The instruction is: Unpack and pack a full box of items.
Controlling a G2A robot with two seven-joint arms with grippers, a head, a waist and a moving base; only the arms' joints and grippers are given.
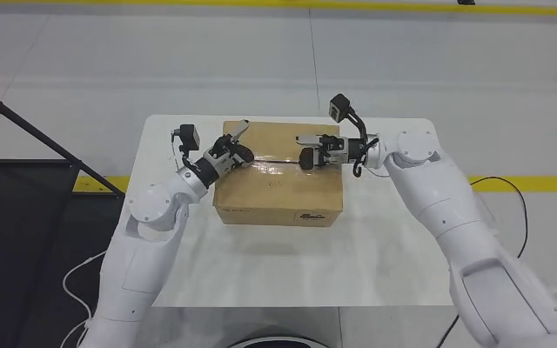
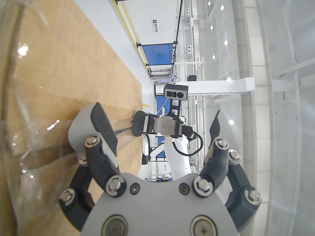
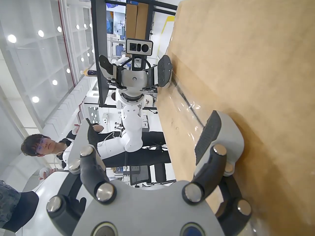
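The box [image 1: 278, 187] stands on the table [image 1: 392, 261], midway between its left and right edges and nearer its far edge. A strip of tape [image 1: 277, 163] runs left to right across the middle of the box's top, and the two grippers face each other along it, the left gripper [image 1: 237, 150] over the top's left end and the right gripper [image 1: 306, 152] over the top right of its middle. Each has one finger against the top just beside the tape and the other raised off the box
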